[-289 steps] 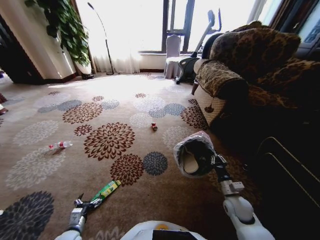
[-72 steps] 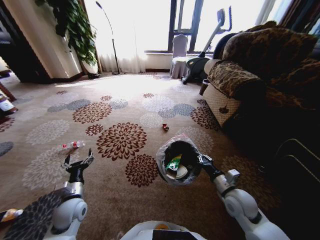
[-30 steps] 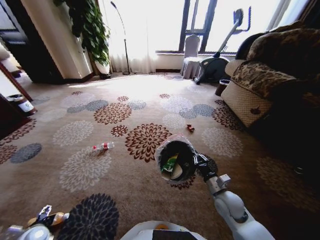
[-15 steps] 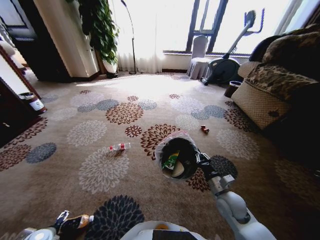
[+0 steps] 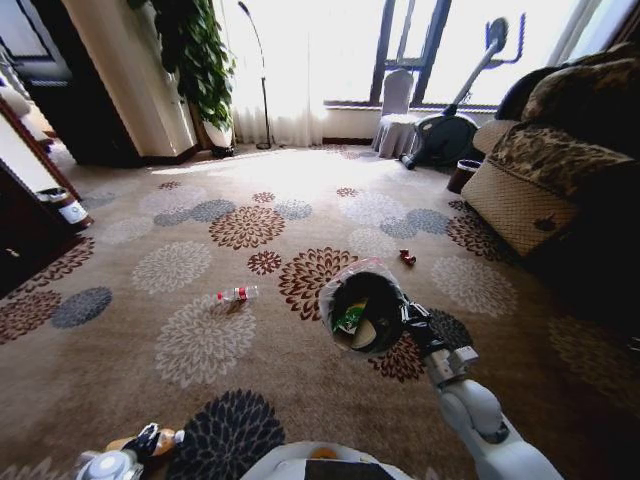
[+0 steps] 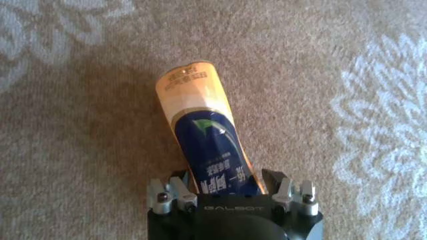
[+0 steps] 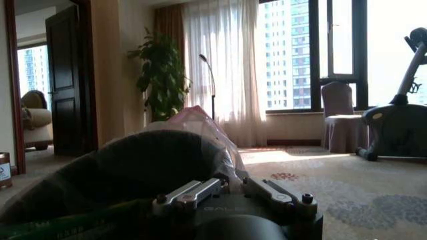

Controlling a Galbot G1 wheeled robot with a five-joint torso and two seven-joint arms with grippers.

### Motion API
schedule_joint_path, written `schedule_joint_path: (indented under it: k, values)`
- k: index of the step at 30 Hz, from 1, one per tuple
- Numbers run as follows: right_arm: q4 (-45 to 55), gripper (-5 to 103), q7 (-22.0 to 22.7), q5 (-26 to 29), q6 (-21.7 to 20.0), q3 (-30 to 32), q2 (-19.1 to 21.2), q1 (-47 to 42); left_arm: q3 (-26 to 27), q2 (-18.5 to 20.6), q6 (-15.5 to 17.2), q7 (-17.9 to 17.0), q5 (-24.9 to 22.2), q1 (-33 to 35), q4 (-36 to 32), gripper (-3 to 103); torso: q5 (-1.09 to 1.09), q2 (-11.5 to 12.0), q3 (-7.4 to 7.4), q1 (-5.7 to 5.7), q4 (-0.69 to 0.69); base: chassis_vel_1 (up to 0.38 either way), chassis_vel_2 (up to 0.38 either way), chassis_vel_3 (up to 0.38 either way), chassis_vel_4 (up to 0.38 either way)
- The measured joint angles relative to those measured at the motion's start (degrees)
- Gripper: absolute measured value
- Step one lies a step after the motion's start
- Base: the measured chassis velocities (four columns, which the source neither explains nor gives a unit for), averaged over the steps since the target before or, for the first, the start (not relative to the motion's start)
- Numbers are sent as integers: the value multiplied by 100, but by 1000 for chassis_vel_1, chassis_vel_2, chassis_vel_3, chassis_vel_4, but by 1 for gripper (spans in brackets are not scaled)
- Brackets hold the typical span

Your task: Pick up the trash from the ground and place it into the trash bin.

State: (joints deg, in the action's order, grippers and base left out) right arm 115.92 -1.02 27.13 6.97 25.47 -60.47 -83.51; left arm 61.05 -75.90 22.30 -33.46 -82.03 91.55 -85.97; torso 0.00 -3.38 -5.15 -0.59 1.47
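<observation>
Floral brown carpet (image 5: 150, 300) spreads across a sunlit room. Above its middle, the right gripper (image 5: 408, 318) holds the black trash bin (image 5: 364, 310) by its rim, tilted toward the camera, with a green wrapper (image 5: 347, 319) inside. A clear bottle (image 5: 237, 294) lies well apart to the left. Low at the left, the left gripper (image 6: 230, 192) seems clamped on a yellow-and-blue packet (image 6: 207, 150).

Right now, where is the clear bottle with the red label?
In the head view, the clear bottle lies on the carpet ahead and to the left, on a pale flower pattern, left of the trash bin held up by the right gripper.
</observation>
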Motion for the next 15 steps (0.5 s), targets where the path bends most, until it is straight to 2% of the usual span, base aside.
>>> schedule_joint_path:
  k: [1, 5, 7, 10, 15]
  values:
    - [0, 0, 0, 0, 0, 0, 0, 0, 0, 0, 0, 0, 0, 0, 0, 74, 0, 0, 0, 0, 0, 0, 0, 0, 0]
    - [-10, 0, -2, -1, 1, -49, -18, 2, 4, -9, -15, 64, -22, -26, -64, 58, 0, 0, 0, 0, 1, 0, 0, 0, 0]
    - [-10, 0, -3, -2, 1, -55, -20, 4, 12, -9, -20, 63, -58, -30, -78, 58, 0, 0, 0, 0, 1, 0, 0, 0, 0]
    - [-10, 0, -2, -11, 1, -55, -30, 12, 62, 9, -39, 59, -157, -39, -82, 47, 0, 0, 0, 0, 0, 0, 0, 0, 0]
    - [-16, 0, -3, -12, 12, -52, -39, 9, 114, -2, -80, 200, -157, 63, -283, 36, -2, 1, 0, 0, 2, 0, 0, 0, 0]
